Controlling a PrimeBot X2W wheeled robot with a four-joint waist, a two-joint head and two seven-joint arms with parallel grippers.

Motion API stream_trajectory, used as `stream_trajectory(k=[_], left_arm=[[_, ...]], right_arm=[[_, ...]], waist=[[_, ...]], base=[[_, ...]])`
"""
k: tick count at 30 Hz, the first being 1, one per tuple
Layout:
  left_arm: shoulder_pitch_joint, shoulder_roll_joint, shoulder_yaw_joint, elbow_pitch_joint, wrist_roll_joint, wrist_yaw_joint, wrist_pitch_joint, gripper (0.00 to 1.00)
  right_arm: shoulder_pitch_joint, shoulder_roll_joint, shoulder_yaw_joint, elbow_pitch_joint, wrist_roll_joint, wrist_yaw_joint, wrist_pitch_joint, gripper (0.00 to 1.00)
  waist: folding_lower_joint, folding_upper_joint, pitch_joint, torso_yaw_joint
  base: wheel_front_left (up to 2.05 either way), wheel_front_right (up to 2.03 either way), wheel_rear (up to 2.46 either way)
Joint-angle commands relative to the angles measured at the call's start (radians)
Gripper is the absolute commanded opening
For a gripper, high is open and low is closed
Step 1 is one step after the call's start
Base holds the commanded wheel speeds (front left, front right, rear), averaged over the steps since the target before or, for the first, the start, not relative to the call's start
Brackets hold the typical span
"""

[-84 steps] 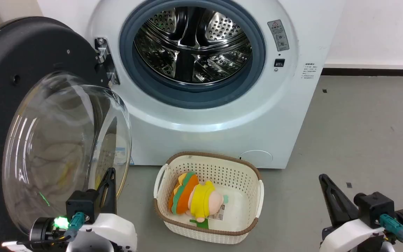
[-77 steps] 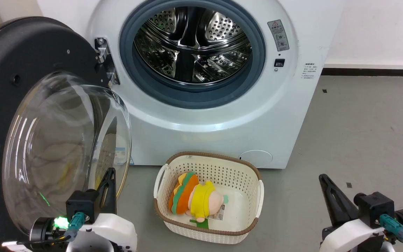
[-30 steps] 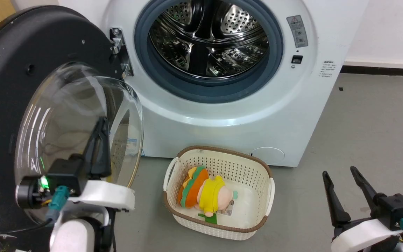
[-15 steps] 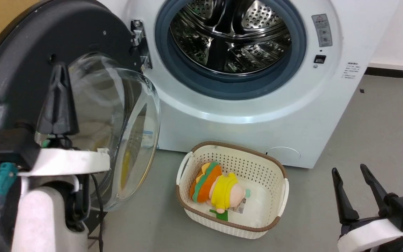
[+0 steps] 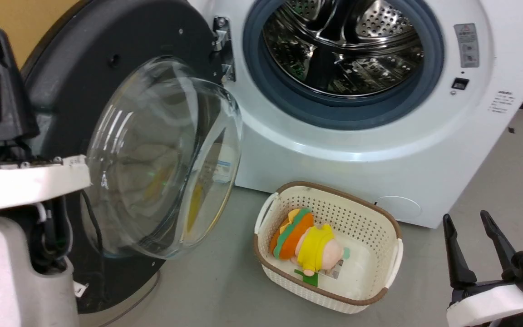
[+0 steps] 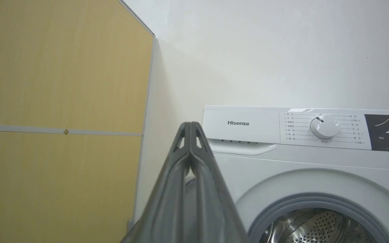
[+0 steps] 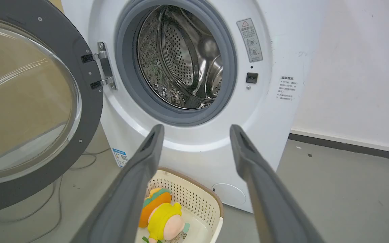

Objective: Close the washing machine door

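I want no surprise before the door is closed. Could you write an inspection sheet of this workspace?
Surface: grey floor with a few small dark marks.
Job's things: washing machine door wide open on its left hinge; washing machine, drum looks empty.
Clutter: cream basket with plush toy on floor, before the machine.
Grippers: left gripper shut, high beside the door's rim; right gripper open, low, empty.
Cables: thin cable on floor under the door.
Surroundings: white wall, yellow panel.
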State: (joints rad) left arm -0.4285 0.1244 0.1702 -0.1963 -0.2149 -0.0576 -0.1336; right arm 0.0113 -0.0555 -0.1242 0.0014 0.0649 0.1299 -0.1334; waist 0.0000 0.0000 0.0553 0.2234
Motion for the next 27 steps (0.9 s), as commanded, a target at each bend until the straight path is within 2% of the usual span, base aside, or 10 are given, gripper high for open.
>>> stream_trajectory(k=[1, 7, 13, 14, 21, 27], left_arm=[[-0.033, 0.019, 0.013, -0.007, -0.022, -0.011, -0.010, 0.00], [-0.057, 0.064, 0.062, 0.003, -0.090, -0.018, -0.005, 0.00], [-0.071, 0.071, 0.136, 0.044, -0.189, -0.009, 0.026, 0.00], [-0.075, 0.069, 0.172, 0.071, -0.245, -0.001, 0.048, 0.00], [-0.059, 0.060, 0.286, 0.183, -0.439, 0.018, 0.148, 0.00], [-0.026, 0.040, 0.328, 0.285, -0.620, 0.003, 0.292, 0.00]], right_arm=[[-0.013, 0.003, -0.008, 0.000, 0.009, 0.000, -0.011, 1.00], [-0.012, 0.003, -0.023, 0.001, 0.015, 0.000, -0.023, 1.00], [-0.011, 0.003, -0.033, 0.003, 0.019, 0.001, -0.034, 1.00], [-0.012, 0.003, -0.037, 0.004, 0.021, 0.001, -0.038, 1.00], [-0.015, 0.004, -0.051, 0.007, 0.024, 0.001, -0.052, 1.00], [-0.017, 0.004, -0.063, 0.008, 0.024, 0.001, -0.065, 1.00]], waist=[[0.0000, 0.0000, 0.001, 0.021], [0.0000, 0.0000, 0.004, 0.062], [0.0000, 0.0000, 0.009, 0.091], [0.0000, 0.0000, 0.011, 0.102], [0.0000, 0.0000, 0.021, 0.131], [0.0000, 0.0000, 0.029, 0.154]], base=[[0.00, 0.00, 0.00], [0.00, 0.00, 0.00], [0.00, 0.00, 0.00], [0.00, 0.00, 0.00], [0.00, 0.00, 0.00], [0.00, 0.00, 0.00]])
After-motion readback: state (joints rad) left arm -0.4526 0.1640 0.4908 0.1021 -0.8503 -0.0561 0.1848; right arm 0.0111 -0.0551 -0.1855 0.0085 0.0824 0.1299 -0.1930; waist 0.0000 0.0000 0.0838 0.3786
